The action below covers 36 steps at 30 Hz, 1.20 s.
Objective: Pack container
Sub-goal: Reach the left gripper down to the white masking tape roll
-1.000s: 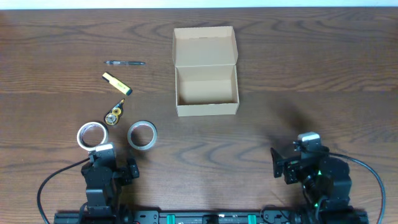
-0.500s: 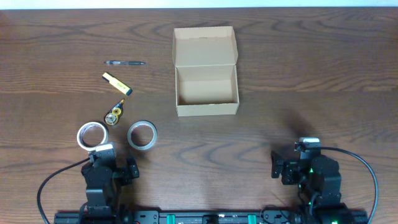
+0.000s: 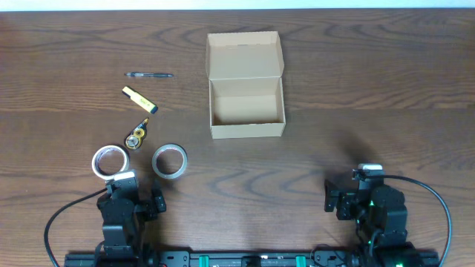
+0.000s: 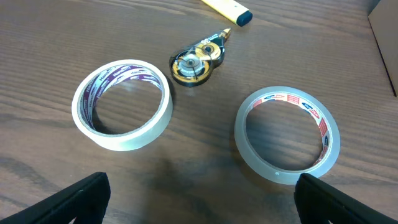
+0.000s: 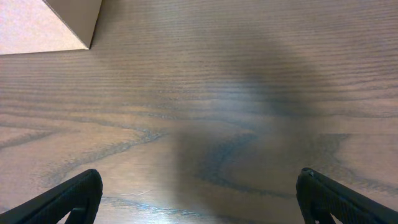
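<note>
Plainly, we see a dark wood surface (image 3: 371,89) carrying the cardboard box (image 3: 247,130), standing open at its far centre. Our left gripper (image 4: 202,198) and right gripper (image 5: 199,194) sit at the near edge, both spread wide and empty.

Right pincer (image 5: 199,202) over the dark wood table (image 5: 261,68), container (image 5: 43,25) corner at upper left.
Shows only two black fingertips (image 5: 68,198), poking in at the lower left and lower right corners, spread wide with wood grain between. Catches a tan cardboard corner sitting on the table, well apart from both tips. Includes a soft dark shadow (image 5: 249,112) across the middle.
</note>
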Each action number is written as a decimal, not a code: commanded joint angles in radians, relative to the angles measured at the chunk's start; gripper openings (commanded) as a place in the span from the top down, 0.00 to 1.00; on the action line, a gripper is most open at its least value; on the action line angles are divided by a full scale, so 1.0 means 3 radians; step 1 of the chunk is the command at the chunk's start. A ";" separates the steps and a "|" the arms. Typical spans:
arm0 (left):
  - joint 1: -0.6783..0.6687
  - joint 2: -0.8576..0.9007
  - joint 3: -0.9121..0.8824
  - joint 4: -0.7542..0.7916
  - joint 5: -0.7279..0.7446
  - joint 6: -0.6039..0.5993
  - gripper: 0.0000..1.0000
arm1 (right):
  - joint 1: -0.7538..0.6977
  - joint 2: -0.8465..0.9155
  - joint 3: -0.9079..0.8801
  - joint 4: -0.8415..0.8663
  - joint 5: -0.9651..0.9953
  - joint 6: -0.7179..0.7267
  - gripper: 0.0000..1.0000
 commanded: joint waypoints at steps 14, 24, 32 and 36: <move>-0.0015 0.0018 -0.0039 0.0145 0.0360 -0.0027 0.05 | -0.0028 -0.0024 -0.0017 0.0006 0.0046 0.0060 0.01; -0.0014 0.0874 0.0633 0.0617 0.0828 -0.0188 0.05 | -0.0028 -0.0024 -0.0017 0.0005 0.0046 0.0058 0.01; -0.0011 0.2088 0.1733 0.0331 0.0674 -0.0188 0.05 | -0.0028 -0.0024 -0.0017 0.0005 0.0046 0.0060 0.01; 0.0014 0.2461 0.2242 0.0280 0.0824 -0.0257 0.04 | -0.0028 -0.0024 -0.0017 0.0005 0.0046 0.0060 0.01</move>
